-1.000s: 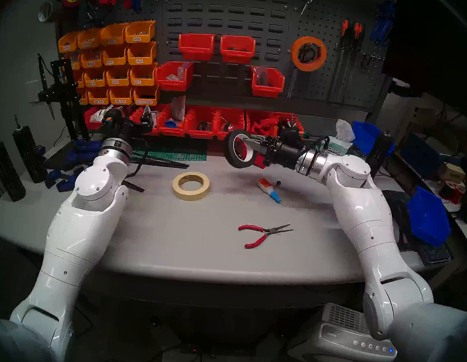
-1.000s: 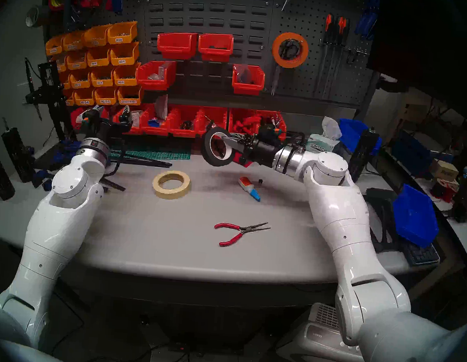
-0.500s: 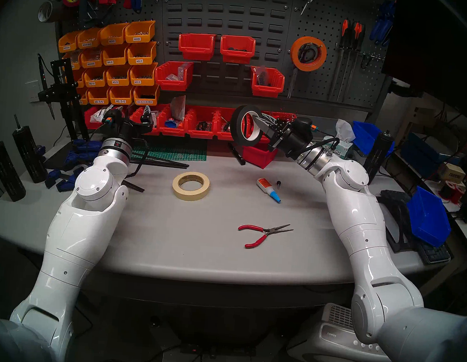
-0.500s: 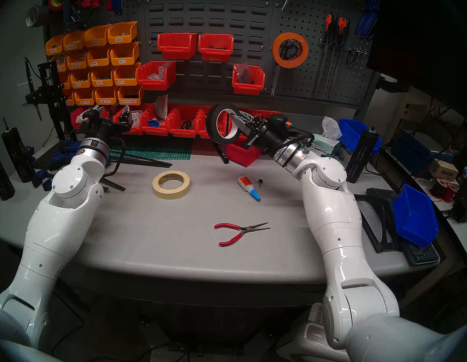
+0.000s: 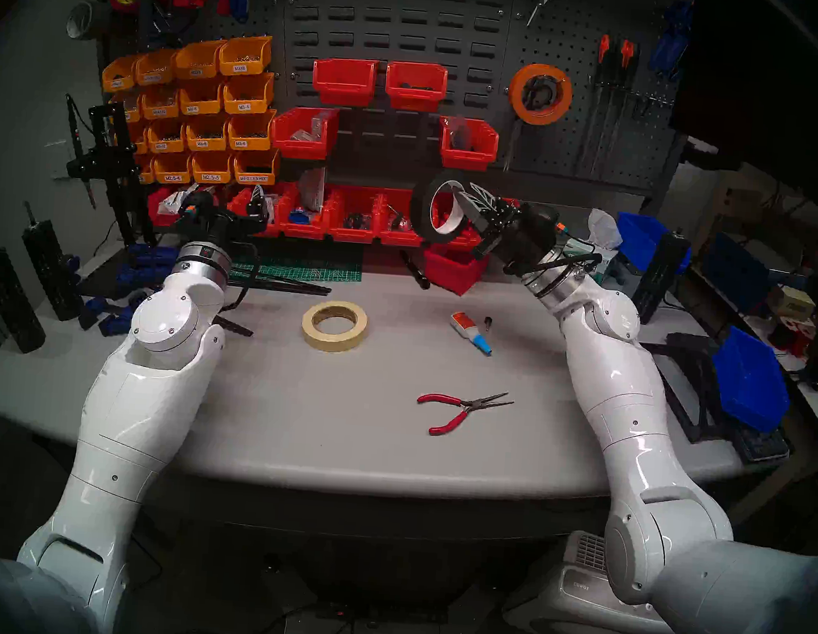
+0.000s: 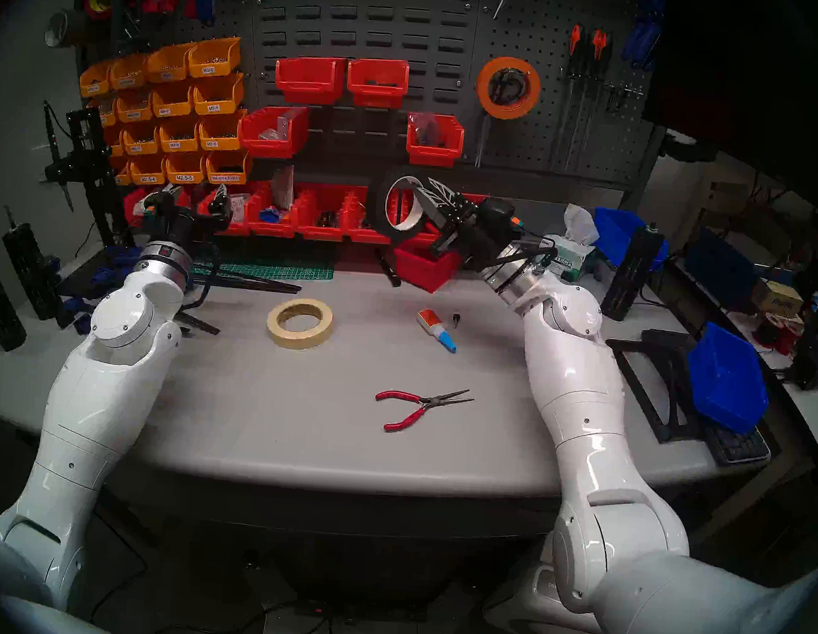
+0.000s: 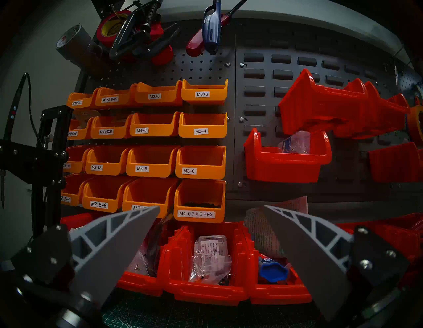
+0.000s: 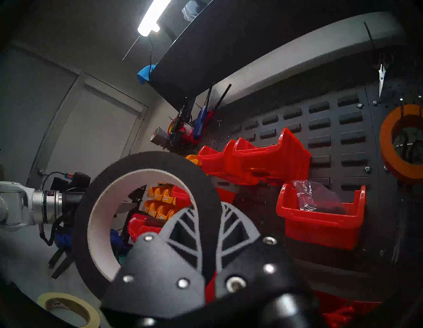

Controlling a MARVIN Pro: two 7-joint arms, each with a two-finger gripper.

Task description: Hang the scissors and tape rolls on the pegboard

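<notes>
**Black tape roll held up before the wall panels**

From the head views, our right hand (image 5: 459, 200) is clenched on the black tape roll (image 5: 426, 209), one finger inside the white core and one outside, the roll standing on edge above the row of red bins (image 5: 356, 214). Up and to the right of this hand, the orange tape roll (image 5: 540, 94) hangs on the pegboard (image 5: 569, 141); what seem to be scissor blades (image 5: 512, 145) hang just below that roll, though they are too dim to be sure. Below and to the left of the hand, the cream masking tape (image 5: 334, 326) lies flat on the counter (image 5: 293, 422). Nearer us, the red-handled pliers (image 5: 461, 409) lie on the counter, and a glue bottle (image 5: 471, 332) sits between them and the hand. Our left hand (image 5: 255, 206) hovers off to the left, before the bins.

From the left wrist, our left hand (image 7: 211, 207) is released, fingers (image 7: 119, 242) wide apart and grasping nothing, orange bins (image 7: 201, 124) straight ahead.

From the right wrist, the fingers (image 8: 183, 231) pinch the black roll's wall (image 8: 146, 160); the orange roll (image 8: 389, 142) is off to the right on the pegboard (image 8: 389, 96), the cream tape (image 8: 68, 307) below left.
</notes>
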